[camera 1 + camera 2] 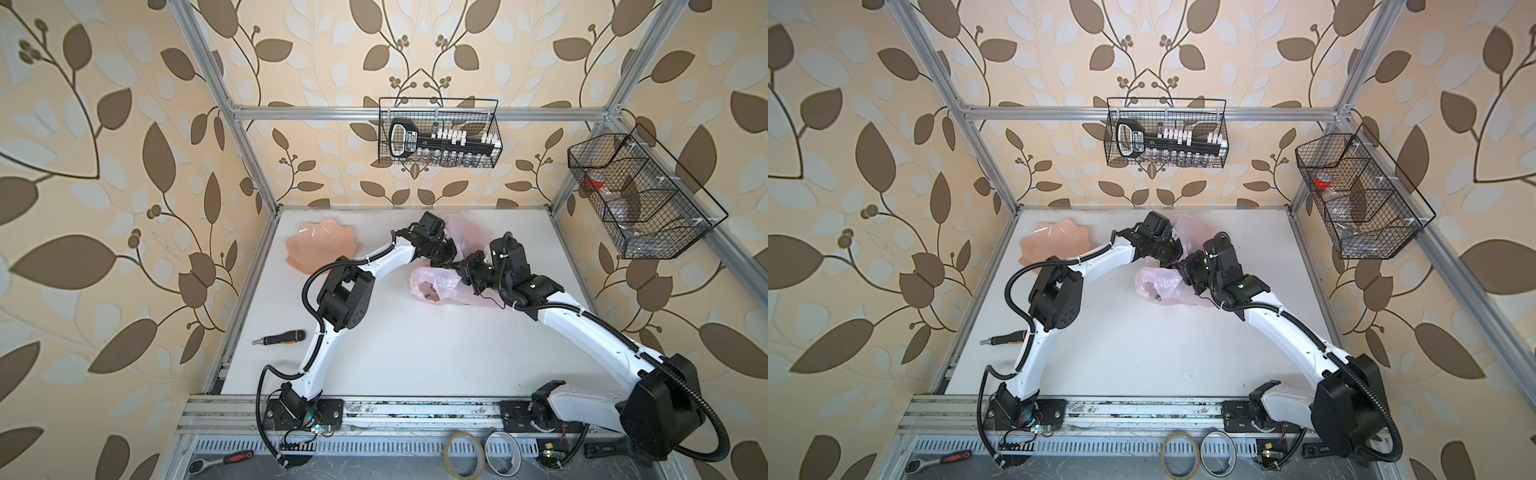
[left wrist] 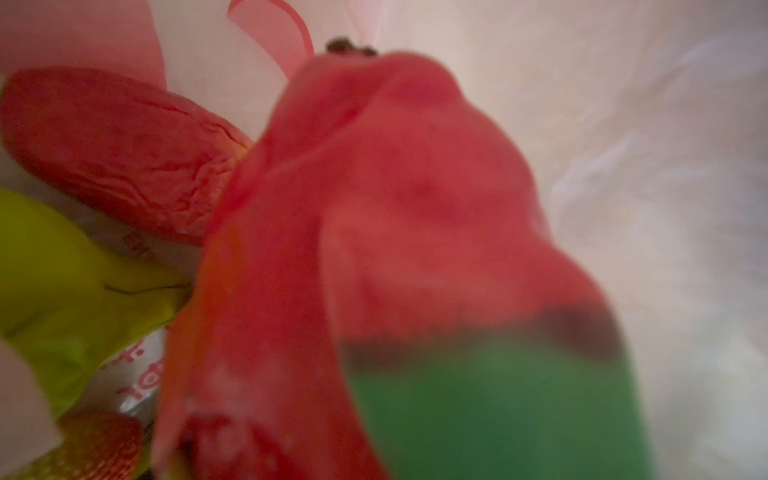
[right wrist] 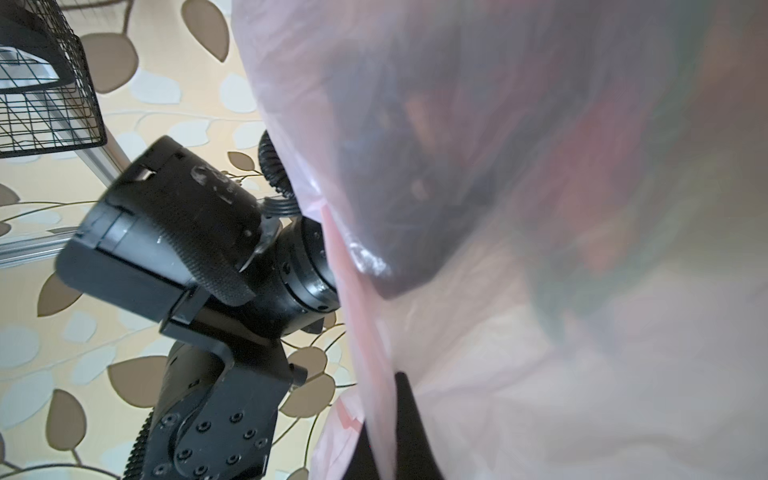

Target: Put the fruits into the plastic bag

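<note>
The job looks close to finished. In both top views the plastic bag lies crumpled at the far middle of the table, and the two arms meet over it. No fruit shows loose on the tabletop. The peach-pink dish at the far left appears empty.

The left gripper reaches into the bag's mouth, and film hides its tips from above. Its wrist camera looks out from inside the bag. The dragon fruit, magenta with a green scale, fills the picture right against the lens. A yellow-green mass and a red speckled piece lie beside it (both too blurred to name with confidence). The jaws themselves are out of sight, so it cannot be told whether they stand free or are clasped around the dragon fruit.

The right gripper is closed. In its wrist view the bag's pink edge runs down into a dark fingertip, so it appears to pinch the film and hold the mouth up.

What seems left is letting go of the dragon fruit, if it is in fact held, and drawing the left arm out without dragging the thin film or the fruits along. A screwdriver at the near left plays no part.
</note>
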Controlling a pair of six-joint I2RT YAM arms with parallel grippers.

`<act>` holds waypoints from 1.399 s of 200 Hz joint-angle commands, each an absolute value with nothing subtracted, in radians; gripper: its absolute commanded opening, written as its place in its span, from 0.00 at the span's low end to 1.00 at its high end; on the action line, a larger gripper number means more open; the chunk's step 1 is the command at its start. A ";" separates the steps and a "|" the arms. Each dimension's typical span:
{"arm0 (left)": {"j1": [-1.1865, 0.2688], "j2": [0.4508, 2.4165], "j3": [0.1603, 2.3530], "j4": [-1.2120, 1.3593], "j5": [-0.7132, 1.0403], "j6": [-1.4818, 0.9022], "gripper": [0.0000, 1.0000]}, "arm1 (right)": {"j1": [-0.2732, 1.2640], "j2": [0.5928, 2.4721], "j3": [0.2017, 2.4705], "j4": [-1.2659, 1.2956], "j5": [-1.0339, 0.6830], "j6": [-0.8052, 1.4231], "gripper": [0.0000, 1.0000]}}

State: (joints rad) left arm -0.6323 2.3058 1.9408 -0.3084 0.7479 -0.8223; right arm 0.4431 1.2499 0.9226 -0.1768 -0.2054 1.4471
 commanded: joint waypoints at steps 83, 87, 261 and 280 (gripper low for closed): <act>-0.629 2.161 1.899 -0.298 0.711 -0.783 0.99 | 0.427 1.215 0.898 -0.173 -0.218 1.471 0.00; -0.628 2.158 1.899 -0.312 0.710 -0.773 0.99 | 0.426 1.214 0.898 -0.175 -0.217 1.470 0.00; -0.622 1.981 1.886 -0.836 0.531 -0.142 0.99 | 0.375 1.147 0.855 -0.212 -0.209 1.457 0.00; -0.623 1.932 1.834 -0.858 0.463 -0.050 0.99 | 0.372 1.141 0.853 -0.217 -0.205 1.453 0.00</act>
State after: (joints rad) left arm -0.6159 2.0487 1.8698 -0.7746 0.5552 -0.2398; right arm 0.3775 1.1606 0.8730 -0.1982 -0.2207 1.4494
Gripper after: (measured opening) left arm 0.990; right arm 0.047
